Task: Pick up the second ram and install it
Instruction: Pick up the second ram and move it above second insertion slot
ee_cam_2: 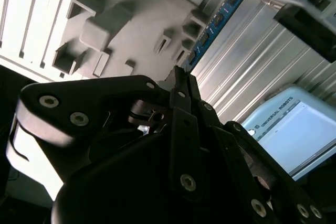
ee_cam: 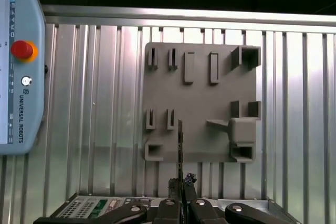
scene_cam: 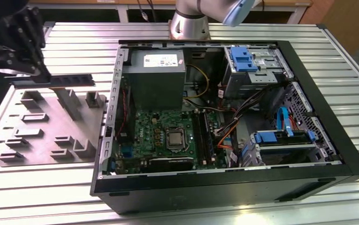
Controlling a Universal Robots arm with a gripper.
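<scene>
Clamped shut near the middle of the long, thin blue-green ram strip (ee_cam_2: 221, 17), the black tool (ee_cam_2: 179, 76) probably needed a firm, level hold.

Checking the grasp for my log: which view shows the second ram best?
The second wrist view: the second ram shows its blue face and chips, running out from the claw. The exterior view shows a dark strip beside the claw; the first wrist view, its thin edge.
</scene>
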